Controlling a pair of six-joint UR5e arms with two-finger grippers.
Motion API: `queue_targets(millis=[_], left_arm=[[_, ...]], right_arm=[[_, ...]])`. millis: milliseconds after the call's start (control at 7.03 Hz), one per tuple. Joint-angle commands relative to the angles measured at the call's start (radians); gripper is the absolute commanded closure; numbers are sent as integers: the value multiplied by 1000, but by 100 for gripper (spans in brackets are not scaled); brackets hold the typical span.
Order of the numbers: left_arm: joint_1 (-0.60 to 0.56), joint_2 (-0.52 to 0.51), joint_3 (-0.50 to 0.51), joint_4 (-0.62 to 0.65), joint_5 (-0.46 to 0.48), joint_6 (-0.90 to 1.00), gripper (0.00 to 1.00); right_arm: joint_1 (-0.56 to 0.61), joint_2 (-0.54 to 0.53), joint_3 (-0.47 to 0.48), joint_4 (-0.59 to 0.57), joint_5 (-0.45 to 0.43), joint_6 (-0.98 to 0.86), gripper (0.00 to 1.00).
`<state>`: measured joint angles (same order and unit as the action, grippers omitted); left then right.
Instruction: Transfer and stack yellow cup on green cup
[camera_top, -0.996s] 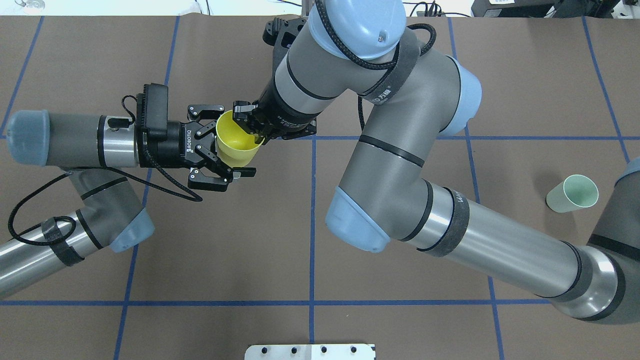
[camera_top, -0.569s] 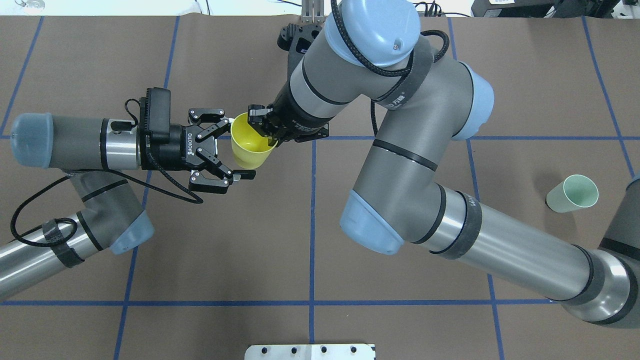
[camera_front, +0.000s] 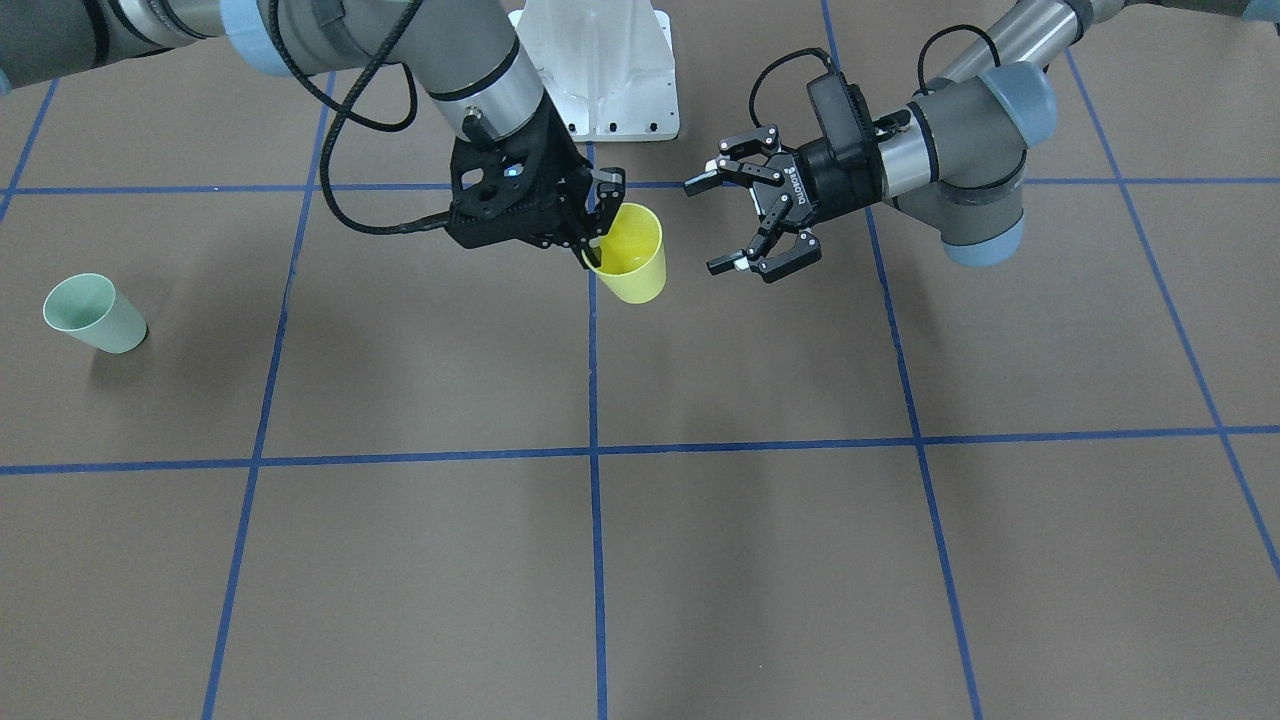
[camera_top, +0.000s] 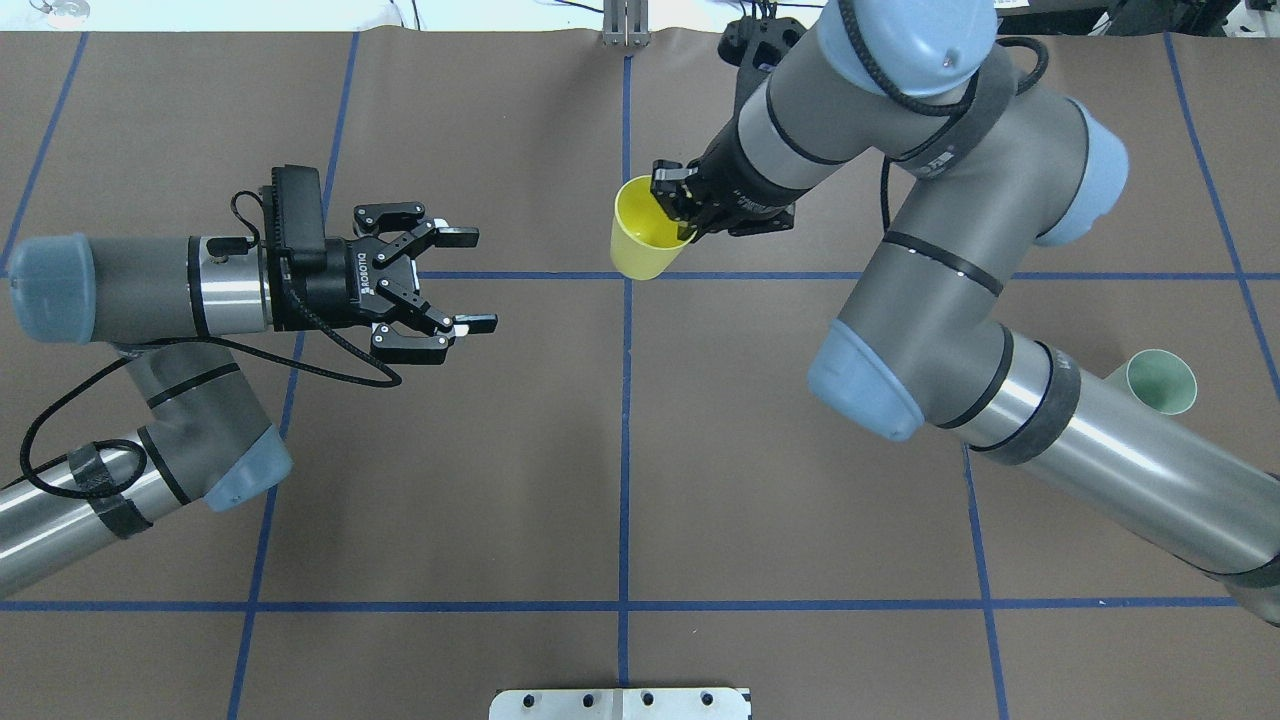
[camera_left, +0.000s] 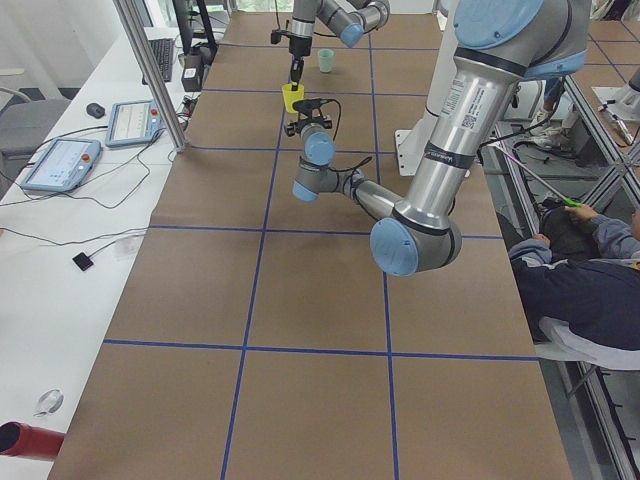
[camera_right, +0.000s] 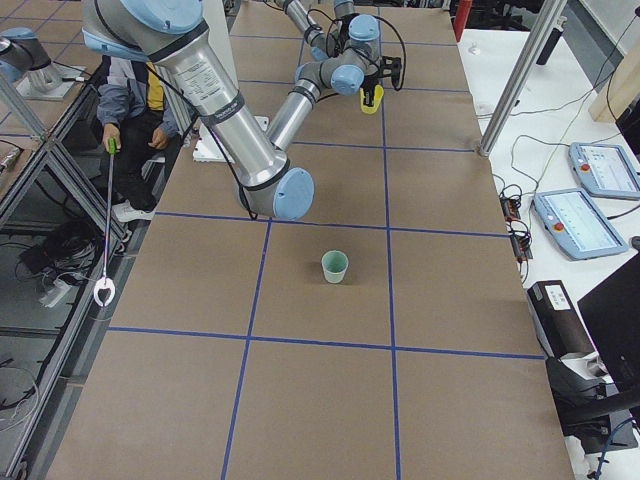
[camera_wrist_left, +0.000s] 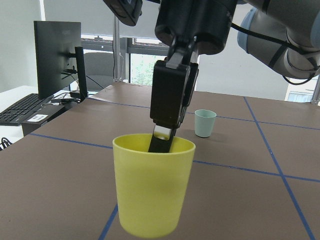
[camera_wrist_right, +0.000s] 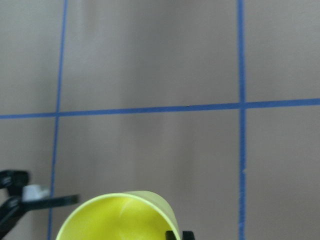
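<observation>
First, from across the surface (camera_front: 700, 560), the right end effector (camera_front: 598, 228) pinches the yellow cup (camera_front: 634, 265) by its rim, one finger inside, and holds it upright over the middle. The left end effector (camera_front: 705, 228) hangs near it, spread wide and empty. The green cup (camera_front: 95, 314) stands upright toward the edge on the robot's right. From overhead, the right arm (camera_top: 1100, 460) partly covers the green cup. In the left wrist view, the yellow cup fills the foreground and the green cup stands well behind it.

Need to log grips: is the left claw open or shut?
Open: the left claw is spread wide, empty; the right claw holds the yellow cup by its rim.
</observation>
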<state>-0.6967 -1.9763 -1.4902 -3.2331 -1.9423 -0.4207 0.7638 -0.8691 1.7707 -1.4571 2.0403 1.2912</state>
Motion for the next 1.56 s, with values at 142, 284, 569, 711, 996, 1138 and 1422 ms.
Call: queue_targets(millis=[142, 284, 569, 711, 996, 1138, 1422], left_arm=[[-90, 146, -4, 140, 124, -44, 0], [-143, 195, -7, 244, 120, -43, 0], [-217, 311, -15, 485, 115, -35, 0], [-301, 342, -9, 598, 36, -29, 1], [-564, 379, -2, 754, -238, -23, 0], [-639, 381, -4, 859, -274, 137, 0], [-833, 376, -8, 1131, -256, 508, 0]], right_arm=[[138, -91, -2, -23, 4, -126, 100], [162, -108, -2, -22, 11, -169, 100], [186, -140, 3, -22, 24, -213, 100], [196, -157, 3, -19, 27, -236, 100], [276, -236, 16, -17, 111, -378, 100], [317, -311, 38, -14, 129, -483, 100], [403, -417, 44, -6, 199, -663, 100]])
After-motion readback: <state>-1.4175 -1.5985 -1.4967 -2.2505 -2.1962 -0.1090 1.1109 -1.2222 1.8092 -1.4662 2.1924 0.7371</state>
